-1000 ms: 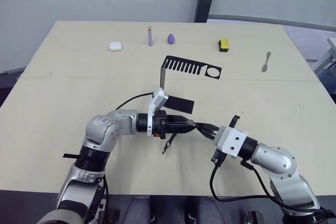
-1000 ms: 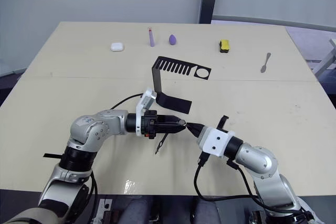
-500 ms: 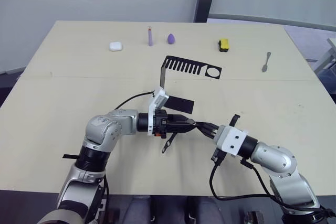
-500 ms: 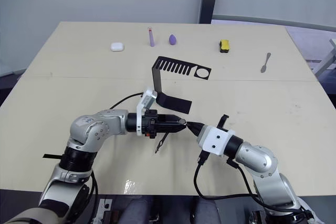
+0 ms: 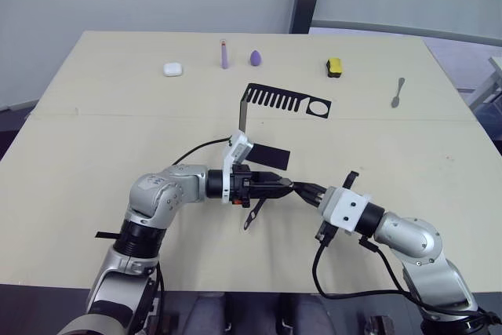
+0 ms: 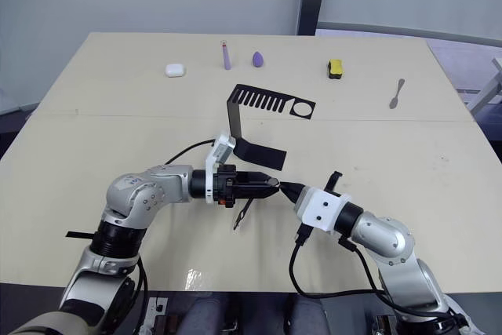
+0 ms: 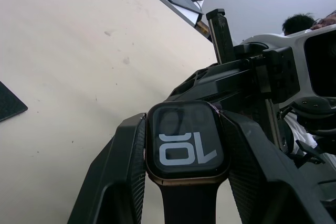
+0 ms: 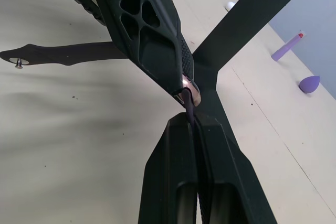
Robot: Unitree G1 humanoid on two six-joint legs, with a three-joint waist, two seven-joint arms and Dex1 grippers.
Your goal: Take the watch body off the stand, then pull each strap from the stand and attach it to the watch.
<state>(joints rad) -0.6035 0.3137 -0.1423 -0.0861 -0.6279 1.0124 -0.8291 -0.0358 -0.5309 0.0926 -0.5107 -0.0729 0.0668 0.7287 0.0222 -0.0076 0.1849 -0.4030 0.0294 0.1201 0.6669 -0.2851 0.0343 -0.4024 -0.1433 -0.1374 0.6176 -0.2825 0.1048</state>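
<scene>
The watch body (image 7: 185, 142) is clamped between the two fingers of the left gripper (image 5: 284, 187), just below the centre of the left eye view. On its dark screen white marks are shown that read as "10" turned upside down; no brand name can be read. One strap (image 5: 252, 213) is seen hanging from the watch body, down and to the left, its end close over the table (image 5: 94, 131). The right gripper (image 5: 304, 191) is pressed shut on the second strap (image 8: 190, 115), a thin dark band whose end is held against the rim of the watch body. The stand (image 5: 271, 119) is placed above the grippers, at the centre of the frame, its slotted arm pointing right. A white earbud case (image 5: 172, 69) and a yellow-and-black block (image 5: 334, 67) are set along the upper part of the frame.
</scene>
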